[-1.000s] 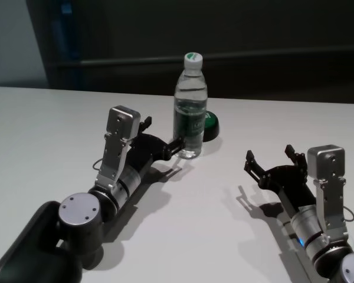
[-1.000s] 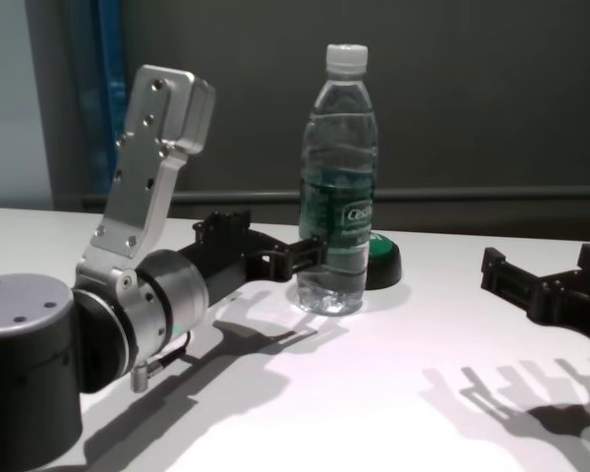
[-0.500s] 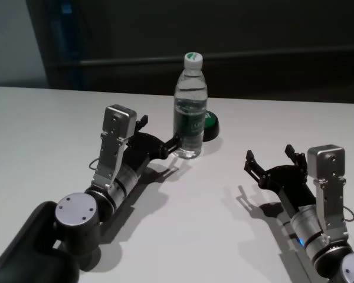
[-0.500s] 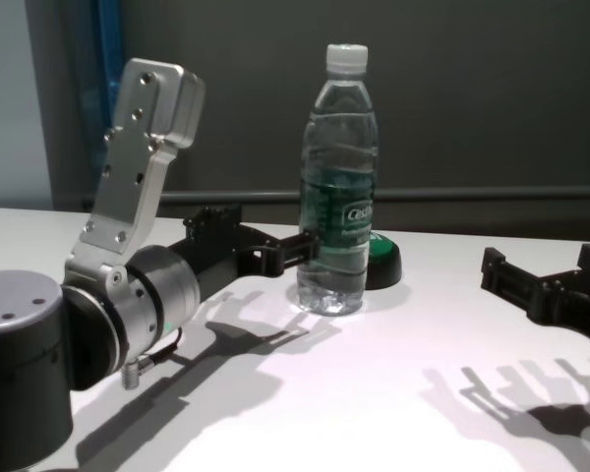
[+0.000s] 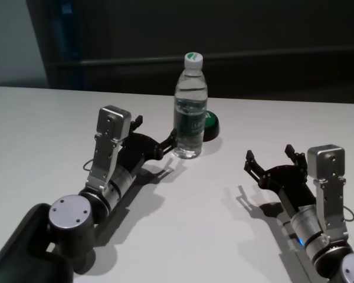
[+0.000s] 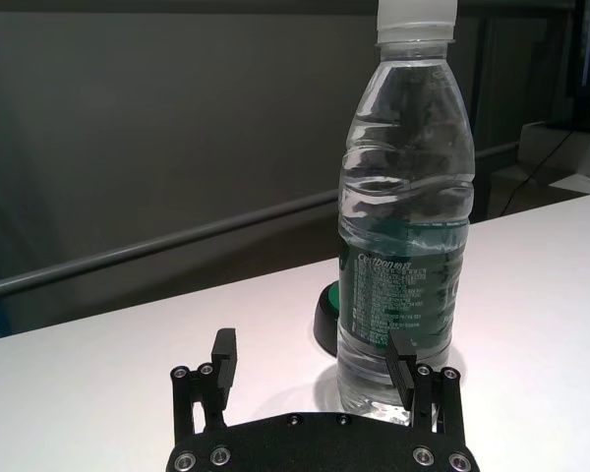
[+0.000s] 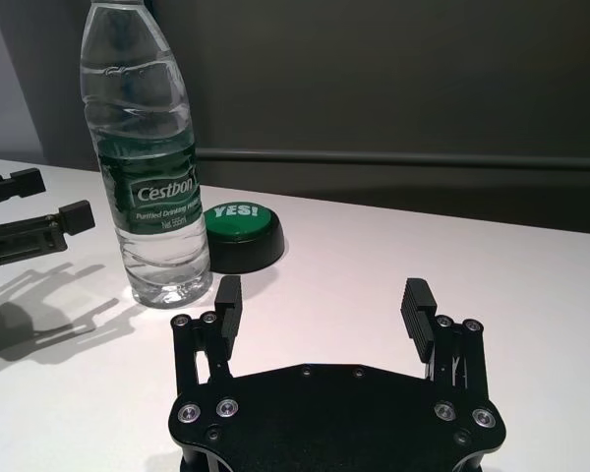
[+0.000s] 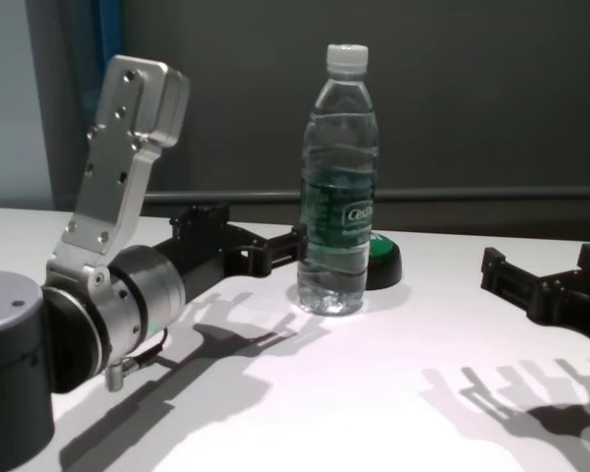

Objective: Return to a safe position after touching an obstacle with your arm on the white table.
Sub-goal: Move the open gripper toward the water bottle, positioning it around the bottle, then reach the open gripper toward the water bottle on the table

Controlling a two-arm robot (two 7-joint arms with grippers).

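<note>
Clear bottle [image 5: 190,106] upright on white table [image 5: 200,230], wide-open left hand [image 5: 154,132] just beside.

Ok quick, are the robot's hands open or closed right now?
Left gripper: open, holding nothing, beside the bottle.
Right gripper: open, holding nothing.

— What is the obstacle?
— A tall clear plastic water bottle [image 5: 190,106] with a white screw cap and a dark green label with white lettering. The cap is on and it appears to hold water.
— How does it stand?
— Upright on its base, toward the far middle of the white table [image 5: 194,224].
— And the table?
— A wide, flat, plain white matte top, far broader than the bottle, meeting a dark background at its far edge. Shadows fall across its surface.
</note>
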